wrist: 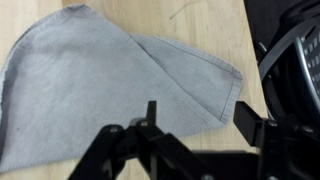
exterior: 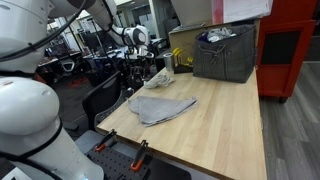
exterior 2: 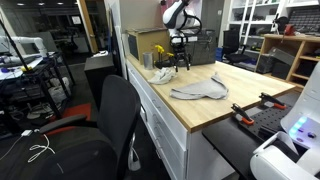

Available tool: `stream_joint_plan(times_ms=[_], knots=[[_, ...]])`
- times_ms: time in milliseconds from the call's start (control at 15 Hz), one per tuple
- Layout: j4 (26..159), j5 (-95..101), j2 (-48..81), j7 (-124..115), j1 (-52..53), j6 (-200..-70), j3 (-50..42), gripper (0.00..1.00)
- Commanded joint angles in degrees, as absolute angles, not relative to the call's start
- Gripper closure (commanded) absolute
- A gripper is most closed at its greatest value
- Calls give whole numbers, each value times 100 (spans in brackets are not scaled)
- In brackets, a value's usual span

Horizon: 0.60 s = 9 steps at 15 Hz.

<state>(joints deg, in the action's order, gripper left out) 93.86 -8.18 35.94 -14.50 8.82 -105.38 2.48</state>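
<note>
A grey cloth (wrist: pixel 90 80) lies flat, folded, on the wooden table (exterior: pixel 225 125). It shows in both exterior views (exterior: pixel 160 105) (exterior 2: pixel 200 90). My gripper (wrist: pixel 200 118) is open and empty, hanging above the cloth's edge. In both exterior views the gripper (exterior: pixel 138 80) (exterior 2: pixel 180 60) hangs over the cloth's edge, close to a small crumpled white item (exterior: pixel 160 78) (exterior 2: pixel 162 73).
A dark grey bin (exterior: pixel 225 52) stands at the back of the table, beside a red cabinet (exterior: pixel 290 50). A black office chair (exterior 2: pixel 115 110) sits by the table's side. Clamps (exterior: pixel 140 150) are fixed on the near table edge.
</note>
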Motion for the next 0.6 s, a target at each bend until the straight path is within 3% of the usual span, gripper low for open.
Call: stream_joint_plan(times_ms=[0,533], knots=[[9865,-414,3171,-766,902,-10783,340,0],[11292,-329,2366,-1136,1140,-12050,488,0]])
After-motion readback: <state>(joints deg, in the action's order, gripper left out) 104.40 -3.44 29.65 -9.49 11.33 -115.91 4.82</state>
